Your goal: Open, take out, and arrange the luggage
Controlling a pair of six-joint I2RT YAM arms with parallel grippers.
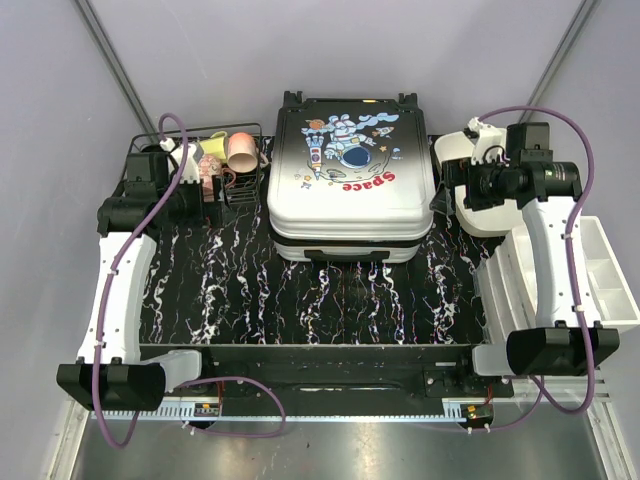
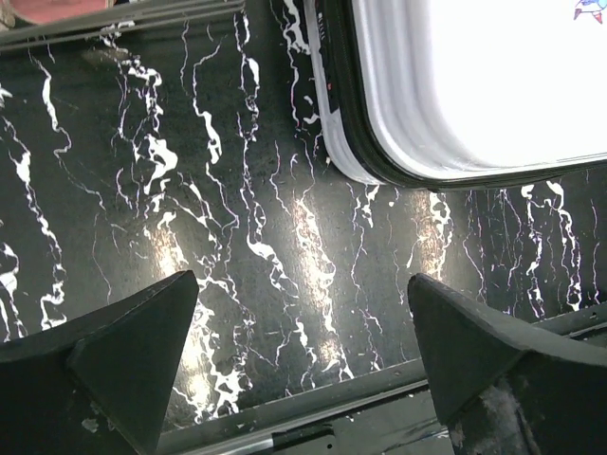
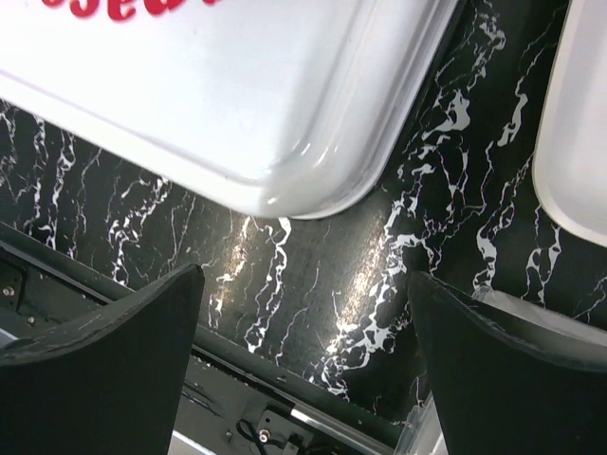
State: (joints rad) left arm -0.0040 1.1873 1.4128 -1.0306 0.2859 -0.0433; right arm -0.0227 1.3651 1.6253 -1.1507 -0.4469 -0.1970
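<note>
Seeing my left claw (image 2: 302,280) released at 9 o'clock of the suitcase (image 1: 350,185), right claw (image 3: 305,275) released at 3, the right one nearer.

luggage (image 1: 350,180): hard shell, glossy and smooth, ribbed along the side, with a printed lid.
table (image 1: 250,290): black sheet veined white like marble, glossy, with lamp glare on it.
basket (image 1: 215,131), at 9 o'clock of the luggage: thin black wire.
bin (image 1: 620,300), at 4 o'clock of the luggage: white plastic, smooth.
left gripper (image 2: 303,284): matt black fingers, faintly scuffed.
right gripper (image 3: 303,275): matt black fingers, finely scratched.
cable (image 1: 587,160): smooth purple sheath.
</note>
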